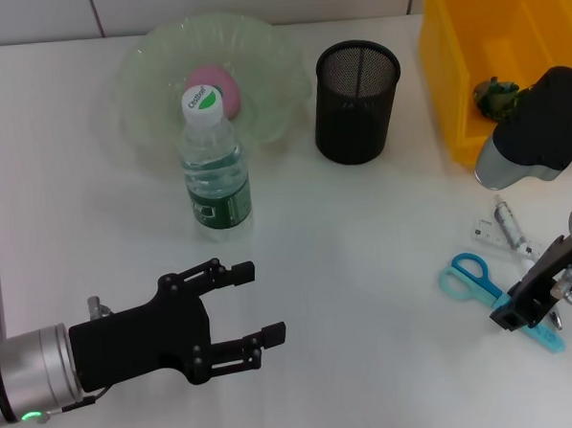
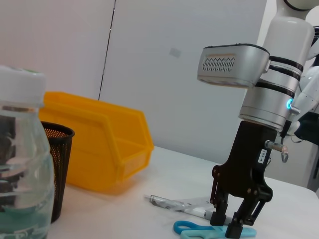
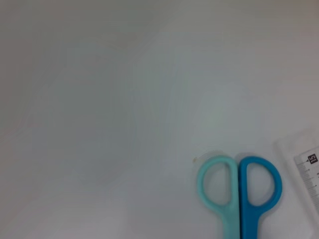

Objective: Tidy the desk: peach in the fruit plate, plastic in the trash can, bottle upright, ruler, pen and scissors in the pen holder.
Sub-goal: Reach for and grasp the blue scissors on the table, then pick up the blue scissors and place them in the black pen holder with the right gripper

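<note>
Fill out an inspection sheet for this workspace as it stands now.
Surface: white table, no spills seen.
Job's things: peach in fruit plate; bottle upright; pen holder empty; scissors, ruler and pen lying on the table; plastic in yellow bin.
Clutter: nothing seen.
Grippers: left gripper open, near the bottle; right gripper open, over the scissors.
Cables: short cable on each gripper.
Surroundings: white wall.

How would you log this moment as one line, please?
left end effector: open, idle near bottle | right end effector: open, straddling scissors | peach: in plate | bottle: upright | pen holder: empty
</note>
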`<state>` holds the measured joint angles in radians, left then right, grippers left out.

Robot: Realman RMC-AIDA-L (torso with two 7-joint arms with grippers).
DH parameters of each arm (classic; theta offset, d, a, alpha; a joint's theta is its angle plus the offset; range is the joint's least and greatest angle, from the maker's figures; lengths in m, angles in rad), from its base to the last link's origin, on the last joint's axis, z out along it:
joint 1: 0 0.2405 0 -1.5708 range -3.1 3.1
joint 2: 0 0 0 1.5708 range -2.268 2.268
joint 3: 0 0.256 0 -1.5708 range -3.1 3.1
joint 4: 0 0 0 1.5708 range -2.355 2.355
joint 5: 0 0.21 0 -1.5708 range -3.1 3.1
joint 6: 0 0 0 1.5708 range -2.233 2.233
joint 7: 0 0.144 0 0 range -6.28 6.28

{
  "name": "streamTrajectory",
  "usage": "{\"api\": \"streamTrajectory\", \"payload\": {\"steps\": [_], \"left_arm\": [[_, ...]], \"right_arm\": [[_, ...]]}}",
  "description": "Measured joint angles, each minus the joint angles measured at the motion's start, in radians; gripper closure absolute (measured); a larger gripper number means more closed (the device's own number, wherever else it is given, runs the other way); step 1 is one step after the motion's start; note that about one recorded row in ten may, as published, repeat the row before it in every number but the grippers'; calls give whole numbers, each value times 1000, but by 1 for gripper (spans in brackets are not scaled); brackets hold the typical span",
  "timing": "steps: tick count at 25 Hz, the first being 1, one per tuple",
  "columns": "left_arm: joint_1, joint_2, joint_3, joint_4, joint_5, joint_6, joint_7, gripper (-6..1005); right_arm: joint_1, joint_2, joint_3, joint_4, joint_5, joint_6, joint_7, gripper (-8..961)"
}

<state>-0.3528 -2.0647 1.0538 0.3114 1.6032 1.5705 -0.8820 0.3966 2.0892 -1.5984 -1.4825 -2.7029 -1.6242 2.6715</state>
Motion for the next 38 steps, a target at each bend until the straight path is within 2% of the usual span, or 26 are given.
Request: {"api": "streamTrajectory", "payload": {"steps": [9, 18, 20, 21, 22, 23, 25, 26, 29, 30, 31, 33, 34, 35, 36, 38], "left_arm": [[0, -1, 0, 0, 1, -3, 0, 170], [5, -2, 0, 0, 0, -2, 0, 170], [6, -2, 0, 0, -1, -1, 0, 170], [6, -2, 0, 0, -1, -1, 0, 170], [6, -2, 0, 0, -1, -1, 0, 170], [7, -2, 0, 0, -1, 1, 0, 170], [7, -2, 0, 0, -1, 1, 0, 170], [7, -2, 0, 0, -1, 1, 0, 170], [5, -2, 0, 0, -2, 1, 0, 170], [4, -2, 0, 0, -2, 1, 0, 170], [4, -2, 0, 0, -2, 1, 0, 170], [3, -2, 0, 0, -2, 3, 0, 170], [3, -2, 0, 0, -2, 4, 0, 170], [3, -3, 0, 0, -3, 6, 0, 170], [3, -3, 0, 0, -3, 6, 0, 170], [3, -3, 0, 0, -4, 7, 0, 170]], "right_arm": [[0, 0, -15, 8, 4, 13, -2, 656], [-22, 0, -1, -42, 21, 14, -26, 742], [-53, -1, 61, -109, 100, 7, -74, 749], [-53, -1, 61, -109, 100, 7, -74, 744], [-66, -2, 102, -131, 147, 3, -103, 740], [-92, -2, 195, -161, 249, 5, -164, 735], [-113, -3, 306, -159, 378, 28, -241, 726], [-113, -3, 306, -159, 378, 28, -241, 722], [-140, -4, 450, -53, 633, 135, -424, 708], [-145, -5, 507, 59, 800, 225, -574, 704], [-145, -5, 507, 59, 800, 225, -574, 699], [-134, -6, 548, 223, 977, 303, -756, 690], [-121, -6, 559, 304, 1056, 325, -842, 685], [-70, -8, 582, 510, 1246, 356, -1058, 681], [-70, -8, 582, 510, 1246, 356, -1058, 676], [0, -10, 617, 724, 1375, 364, -1236, 667]]}}
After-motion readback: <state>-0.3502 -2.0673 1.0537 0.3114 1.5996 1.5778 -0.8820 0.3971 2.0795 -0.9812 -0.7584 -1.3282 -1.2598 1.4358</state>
